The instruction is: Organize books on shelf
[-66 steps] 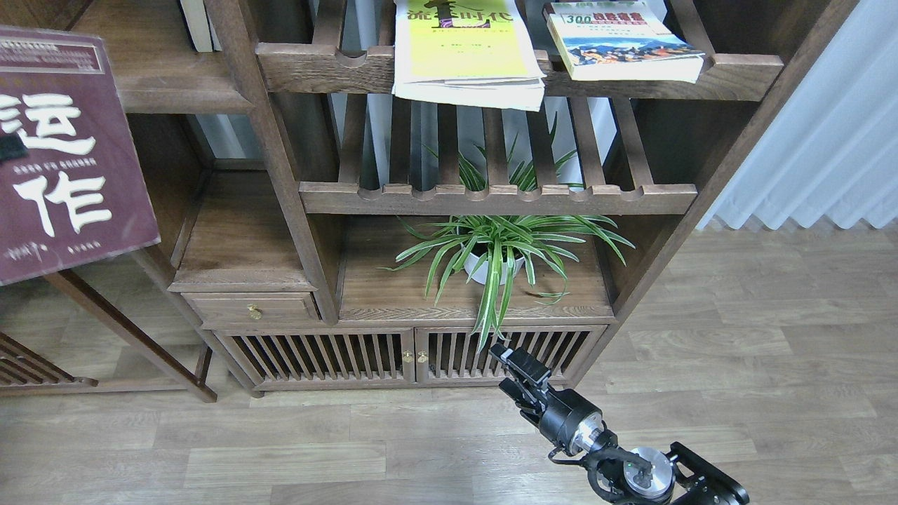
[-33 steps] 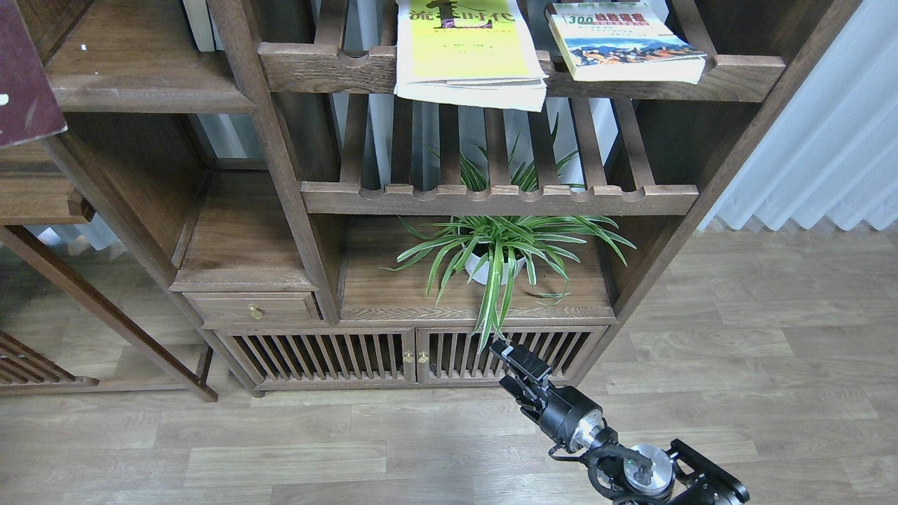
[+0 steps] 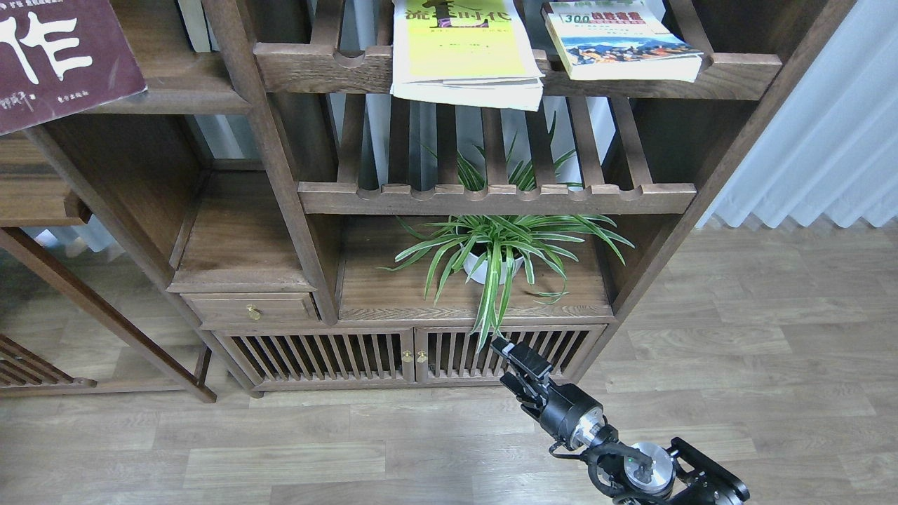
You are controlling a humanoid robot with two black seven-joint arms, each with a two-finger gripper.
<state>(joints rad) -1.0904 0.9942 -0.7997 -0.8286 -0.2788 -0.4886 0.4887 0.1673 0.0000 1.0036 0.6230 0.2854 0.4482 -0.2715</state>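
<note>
The maroon book is held up in front of the plank shelf at upper left, so placing looks under way. The left gripper is not showing, so its grip is out of sight. The right gripper is hanging low by the cabinet — fingers spread open. The yellow-green book and the "300" book are sitting on the slatted shelf; next is probably fetching one — carefully, both overhanging.

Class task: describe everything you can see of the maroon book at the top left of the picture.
The maroon book shows only part of its matte cover, cut off by the picture's top and left edges. It bears big white Chinese characters with smaller white print below. It is held up tilted, lower right corner over the front edge of the dark-brown plank shelf. No gripper is seen on it.
</note>
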